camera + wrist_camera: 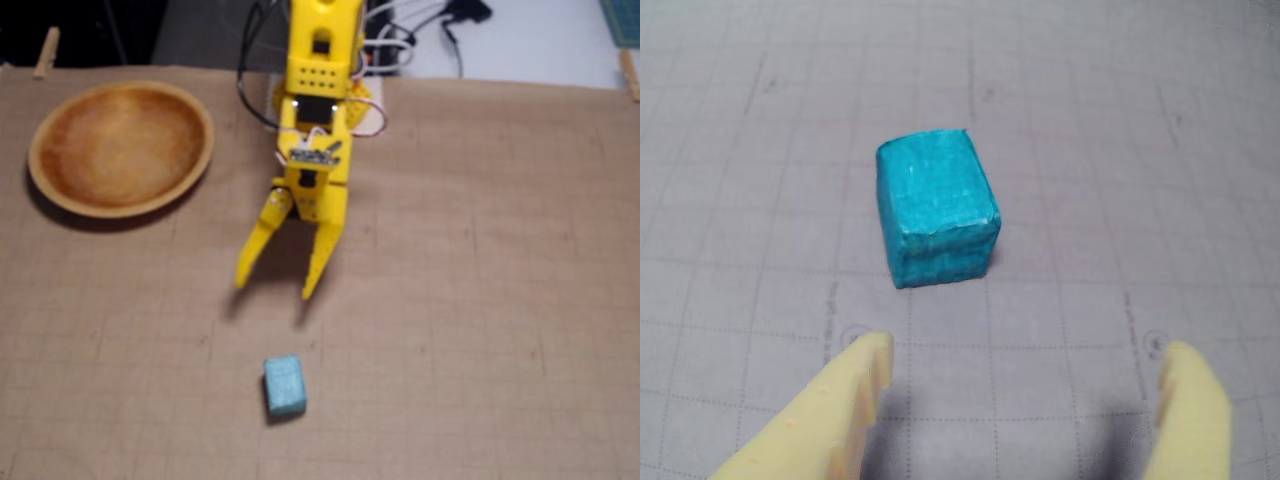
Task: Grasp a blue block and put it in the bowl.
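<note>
Barely started here: my tool (272,290) hangs spread wide with nothing in it, the blue block (284,385) sits untouched on the desk (480,300) just nearer than it, and the bowl (121,148), far left, is empty.

My bench (480,300) is covered edge to edge by a tan mat printed with a faint grid of lines, which looks greyer in the wrist view. On it I see the blue block (284,385) lying alone near the lower middle of the fixed view, and the bowl (45,180) resting well apart from it at the upper left.
</note>
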You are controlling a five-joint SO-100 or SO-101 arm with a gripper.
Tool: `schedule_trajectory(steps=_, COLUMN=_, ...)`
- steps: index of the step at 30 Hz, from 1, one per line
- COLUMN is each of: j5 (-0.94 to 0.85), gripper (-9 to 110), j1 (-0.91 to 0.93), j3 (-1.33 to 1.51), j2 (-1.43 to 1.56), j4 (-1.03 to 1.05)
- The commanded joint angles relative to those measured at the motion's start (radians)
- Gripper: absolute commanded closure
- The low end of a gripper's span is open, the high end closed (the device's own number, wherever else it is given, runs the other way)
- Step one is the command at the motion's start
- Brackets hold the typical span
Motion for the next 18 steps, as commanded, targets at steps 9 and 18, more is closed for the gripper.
schedule_trajectory(steps=9, j5=0.008, gripper=41, j1=-0.044, j3=-0.089, j2=-0.110, j4=-0.031)
schedule_trajectory(steps=18, j5=0.011, gripper=38, j1=-0.083, j3=-0.267, j2=-0.356, j4=-0.031)
